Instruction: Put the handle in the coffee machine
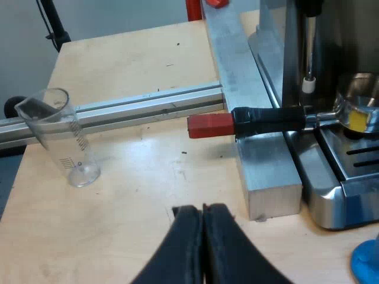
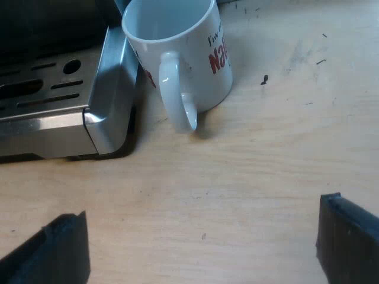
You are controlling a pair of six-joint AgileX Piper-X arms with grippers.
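Note:
The metal holder [image 1: 358, 109] sits at the espresso machine's [image 1: 331, 89] front, above the drip tray. Its dark handle [image 1: 269, 120] sticks out sideways and ends in red [image 1: 209, 125]. My left gripper [image 1: 203, 208] is shut with nothing in it, low over the wooden table, a short way from the red end. My right gripper [image 2: 201, 236] is open and hovers over bare wood near a white mug [image 2: 177, 53] with red lettering that stands beside the machine's drip tray [image 2: 53, 89].
A clear measuring glass [image 1: 59, 136] stands on the table by an aluminium rail [image 1: 118, 109]. A metal block [image 1: 266, 171] lies along the machine's side under the handle. The rim of a blue tamper [image 1: 367, 260] shows by the machine's base.

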